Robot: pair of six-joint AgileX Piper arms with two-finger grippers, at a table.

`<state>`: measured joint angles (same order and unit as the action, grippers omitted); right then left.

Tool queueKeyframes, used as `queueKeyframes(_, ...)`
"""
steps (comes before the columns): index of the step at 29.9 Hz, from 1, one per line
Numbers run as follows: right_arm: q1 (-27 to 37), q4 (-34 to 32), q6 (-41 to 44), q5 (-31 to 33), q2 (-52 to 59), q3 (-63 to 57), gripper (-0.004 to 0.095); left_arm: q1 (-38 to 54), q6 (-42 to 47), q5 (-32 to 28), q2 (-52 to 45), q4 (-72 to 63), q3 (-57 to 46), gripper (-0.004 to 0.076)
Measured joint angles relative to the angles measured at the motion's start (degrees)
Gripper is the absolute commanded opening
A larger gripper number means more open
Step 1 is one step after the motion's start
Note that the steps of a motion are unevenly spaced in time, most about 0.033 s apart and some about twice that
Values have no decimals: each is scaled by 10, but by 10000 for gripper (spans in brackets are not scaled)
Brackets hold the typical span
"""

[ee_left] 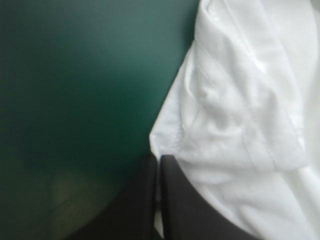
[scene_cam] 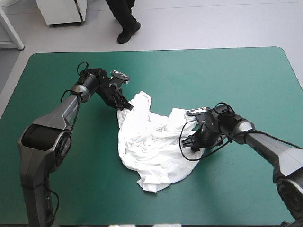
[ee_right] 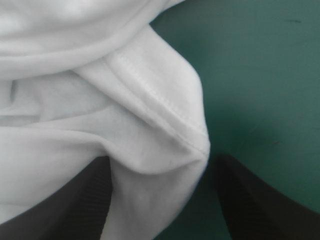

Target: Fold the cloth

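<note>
The white T-shirt (scene_cam: pixel 151 144) lies crumpled in the middle of the teal-green cover. My left gripper (scene_cam: pixel 125 106) sits at the shirt's far left corner. In the left wrist view its black fingers (ee_left: pixel 172 200) meet in a point, shut on the T-shirt's edge (ee_left: pixel 235 115), with a sliver of white showing between them. My right gripper (scene_cam: pixel 190 140) is low at the shirt's right edge. There it (ee_right: pixel 161 160) stands open, and a hemmed fold of the T-shirt (ee_right: pixel 150 100) lies between its spread fingers (ee_right: pixel 85 200).
Bare teal-green cover (scene_cam: pixel 236 80) surrounds the shirt on every side. The table's far edge (scene_cam: pixel 156 49) runs across behind both arms.
</note>
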<state>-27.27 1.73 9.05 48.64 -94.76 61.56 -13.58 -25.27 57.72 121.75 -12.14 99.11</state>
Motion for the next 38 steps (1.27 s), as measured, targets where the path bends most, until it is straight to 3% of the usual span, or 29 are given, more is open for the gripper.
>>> queueKeyframes(2, 4, 10, -17, 5, -2, 2, 395, 0, 0, 0, 0, 0, 1, -10)
queueKeyframes(6, 10, 30, -63, 12, -10, 7, -3, 0, 0, 3, 1, 0, 4, -10)
queueKeyframes(10, 10, 73, -103, 9, -17, 10, -13, 0, -1, 5, 1, 0, 4, -10)
queueKeyframes(16, 10, 74, -111, 18, -14, 18, -13, 1, -1, 6, -11, 0, 3, -10)
queueKeyframes(21, 9, 70, -103, 68, 5, 45, -13, -1, -1, 71, -46, -2, -13, -10)
queueKeyframes(32, 9, 27, -67, 202, 148, 183, -13, -1, 4, 131, -278, -2, -13, -10)
queueKeyframes(38, 9, -17, -37, 228, 226, 290, -13, -1, 4, 127, -428, -2, -12, -10)
